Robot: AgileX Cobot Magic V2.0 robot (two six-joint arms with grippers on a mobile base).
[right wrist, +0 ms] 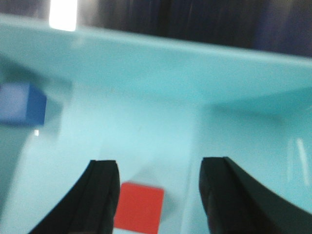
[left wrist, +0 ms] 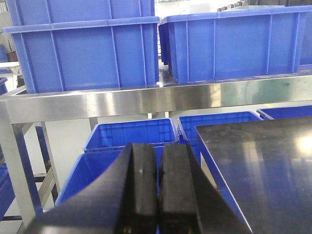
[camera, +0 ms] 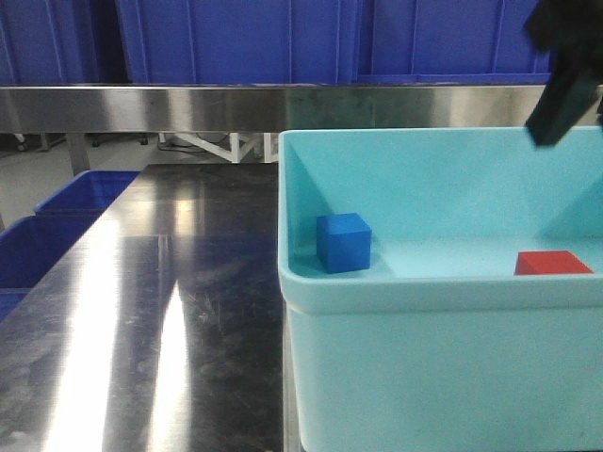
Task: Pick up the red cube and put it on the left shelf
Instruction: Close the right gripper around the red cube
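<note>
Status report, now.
Left gripper shut, empty, facing left shelf. Right gripper open, above red cube in teal bin, not gripped yet. Blue cube sits apart; nothing in the way.

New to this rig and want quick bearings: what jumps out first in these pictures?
The pale turquoise tub fills the right of the front view, on the dark steel tabletop, with a blue cube at its left and the red cube at its right. The right gripper hangs open above the red cube. Behind, blue crates line the left shelf.
</note>
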